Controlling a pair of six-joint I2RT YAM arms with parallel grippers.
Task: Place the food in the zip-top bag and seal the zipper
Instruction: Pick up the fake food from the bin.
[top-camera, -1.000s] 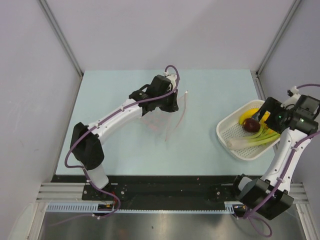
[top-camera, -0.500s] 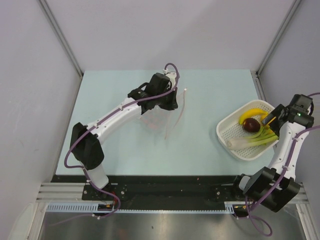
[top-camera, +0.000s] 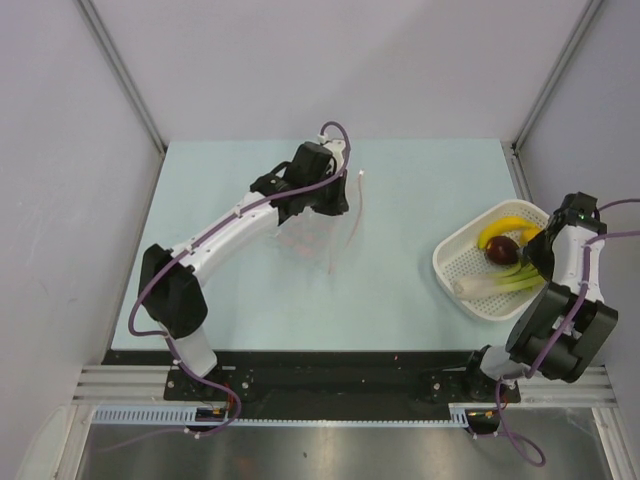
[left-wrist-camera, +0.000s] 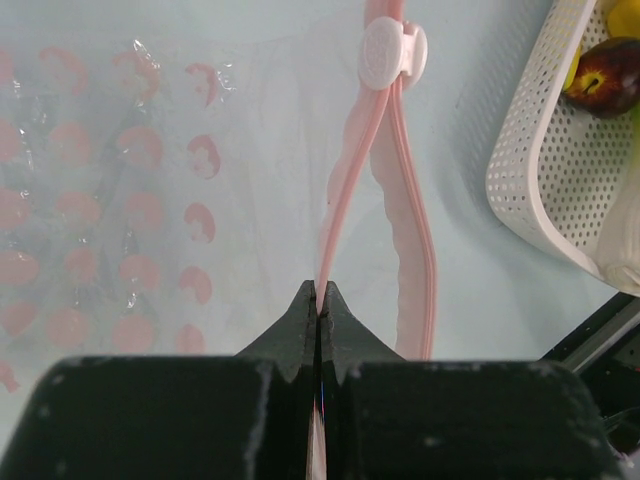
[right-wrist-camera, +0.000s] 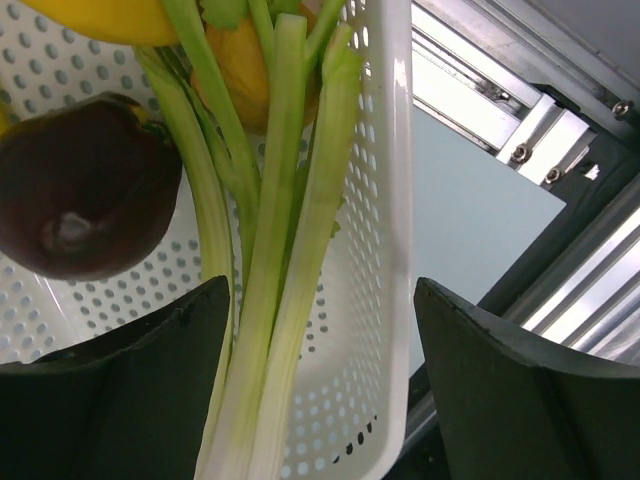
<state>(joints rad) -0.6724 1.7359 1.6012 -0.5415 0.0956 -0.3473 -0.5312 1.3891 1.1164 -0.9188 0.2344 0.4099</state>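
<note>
Currently left gripper pinches one zipper track; zip-top bag lies near worktop centre. Right gripper spread astride leek in basket, 3 o'clock. Advice: close squarely across stalks, clear of basket wall.

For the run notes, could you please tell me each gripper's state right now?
Left gripper: closed, pinching the zipper of the zip-top bag.
Right gripper: open around the leek, holding nothing.

We see a pale blue surface in mid-frame, enclosed by plain grey walls with aluminium struts at upper left and right; a metal rail runs along the bottom.
</note>
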